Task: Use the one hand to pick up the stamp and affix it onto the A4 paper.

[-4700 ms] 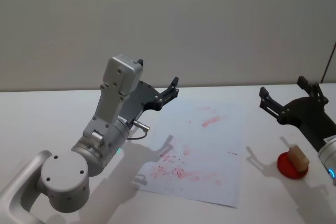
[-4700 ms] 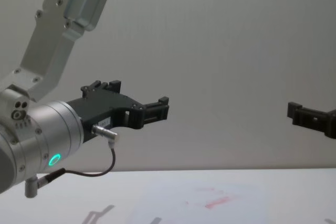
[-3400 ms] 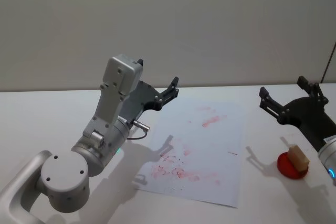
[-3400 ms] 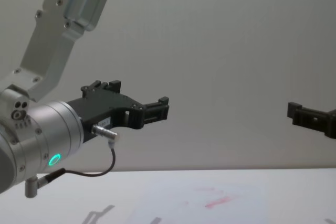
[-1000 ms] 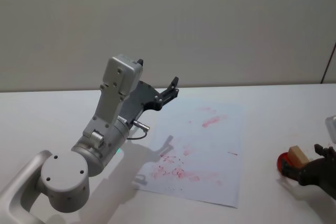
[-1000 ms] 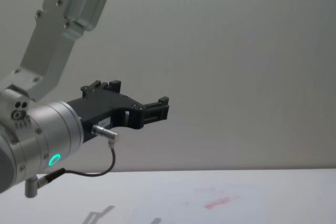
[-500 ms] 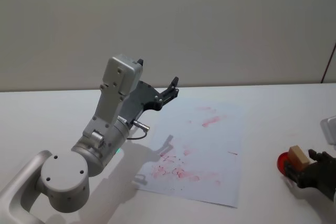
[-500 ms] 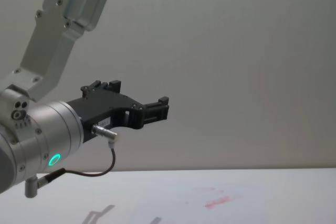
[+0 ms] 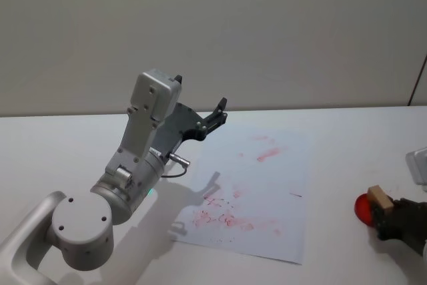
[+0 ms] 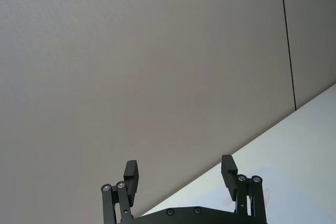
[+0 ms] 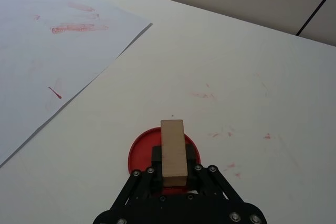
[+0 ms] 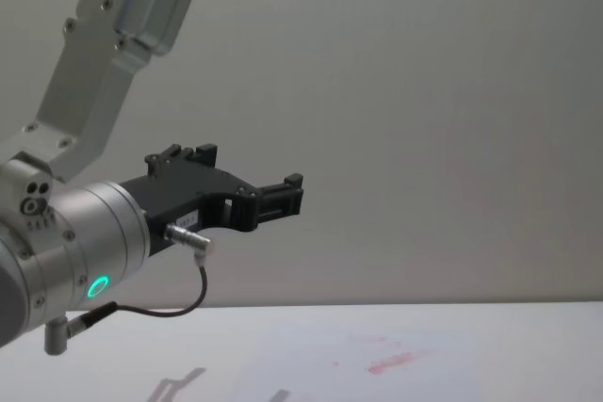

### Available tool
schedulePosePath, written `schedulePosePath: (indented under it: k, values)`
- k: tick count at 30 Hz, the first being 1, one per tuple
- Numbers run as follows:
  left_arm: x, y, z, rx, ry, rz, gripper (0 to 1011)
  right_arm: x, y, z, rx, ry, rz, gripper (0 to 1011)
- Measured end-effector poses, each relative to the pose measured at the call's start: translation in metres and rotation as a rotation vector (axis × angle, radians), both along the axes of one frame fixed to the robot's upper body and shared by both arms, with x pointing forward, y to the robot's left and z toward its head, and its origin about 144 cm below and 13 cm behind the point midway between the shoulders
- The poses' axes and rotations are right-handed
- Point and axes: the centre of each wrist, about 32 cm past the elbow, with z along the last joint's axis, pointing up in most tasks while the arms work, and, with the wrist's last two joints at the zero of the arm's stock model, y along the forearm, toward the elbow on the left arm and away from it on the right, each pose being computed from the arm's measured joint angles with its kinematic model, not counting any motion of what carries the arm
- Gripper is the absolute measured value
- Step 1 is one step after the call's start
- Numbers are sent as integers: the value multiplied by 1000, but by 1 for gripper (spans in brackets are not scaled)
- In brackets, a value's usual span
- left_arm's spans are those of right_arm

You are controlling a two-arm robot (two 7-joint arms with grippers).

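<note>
The right claw (image 11: 174,159) is seen low over the right side of the white surface (image 11: 247,72), pinched onto the wooden stamp (image 11: 172,139) from both sides. The stamp is stood on a round red ink pad (image 11: 138,157), well apart from the A4 paper (image 11: 47,51). The left claw (image 10: 179,167) is held raised near the paper's far left corner, fingers spread.
</note>
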Motion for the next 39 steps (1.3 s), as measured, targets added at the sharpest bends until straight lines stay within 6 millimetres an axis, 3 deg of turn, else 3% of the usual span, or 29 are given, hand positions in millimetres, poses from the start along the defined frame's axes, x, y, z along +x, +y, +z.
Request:
schedulePosePath:
  k: [3, 15, 28, 39]
  values:
    - [0, 0, 0, 0, 0, 0, 1001, 0, 0, 0, 0, 0, 1, 217]
    - [0, 0, 0, 0, 0, 0, 1001, 8, 7, 10, 41, -78, 66, 217]
    - [0, 0, 0, 0, 0, 0, 1001, 39, 43, 28, 159, -177, 208, 217]
    - [0, 0, 0, 0, 0, 0, 1001, 64, 71, 21, 146, -138, 285, 217]
